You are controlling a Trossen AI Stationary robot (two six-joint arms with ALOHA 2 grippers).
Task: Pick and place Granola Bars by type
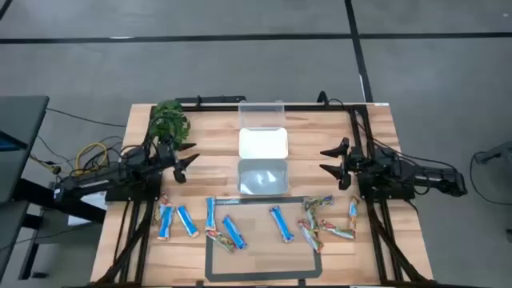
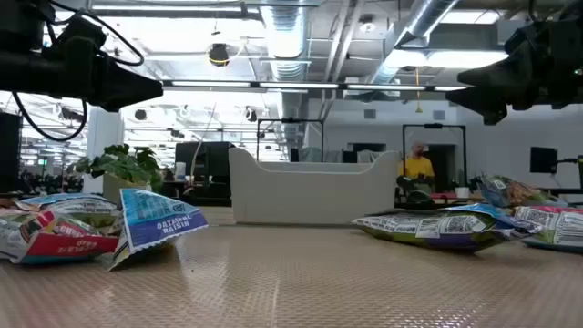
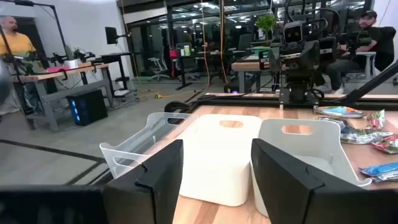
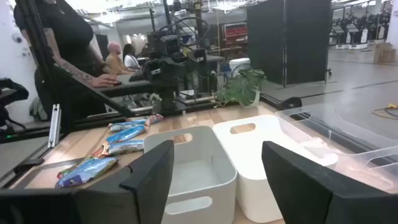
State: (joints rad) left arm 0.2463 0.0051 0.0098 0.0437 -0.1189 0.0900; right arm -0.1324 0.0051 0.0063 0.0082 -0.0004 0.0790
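1. L gripper (image 1: 186,166): fingers spread apart, nothing between them. Hovers above the table's left side, pointing toward the middle, level w/ the tubs. Not touching any bar.
2. R gripper (image 1: 334,166): same, fingers apart, nothing held. Hovers above the right side, pointing inward at the L one; tubs sit between the two.
3. L wrist view: own fingers (image 3: 163,171) frame the white tub (image 3: 214,155) w/ a gap between them; R arm (image 3: 298,56) seen across the table.
4. R wrist view: own fingers (image 4: 152,168) wide apart, white tubs just ahead, L arm (image 4: 168,56) opposite.
5. Tubs: row of three mid-table running front to back: near white tub (image 1: 263,176), middle white tub (image 1: 263,143), clear tub (image 1: 262,114) at the far edge. The two white ones look bare inside from above.
6. Granola bars: all on the wood at the front of the table, nearer than the tubs, none in a tub.
7. Left group: blue bars (image 1: 186,221) mostly lying apart, roughly parallel; one multicoloured bar (image 1: 219,238) touching a blue one.
8. One blue bar (image 1: 280,222) alone near centre, inside the taped rectangle (image 1: 264,276).
9. Right group: multicoloured bars (image 1: 318,220) clumped, overlapping; another blue bar (image 1: 353,212) at the clump's right edge.
10. Low view: wrappers (image 2: 150,219) lie flat/crumpled on the table on both sides, tub (image 2: 310,187) behind.
11. Potted plant (image 1: 168,122) at far-left corner of the table.
12. People in the room bg: one in a yellow top (image 3: 13,43), one seated (image 3: 367,31).
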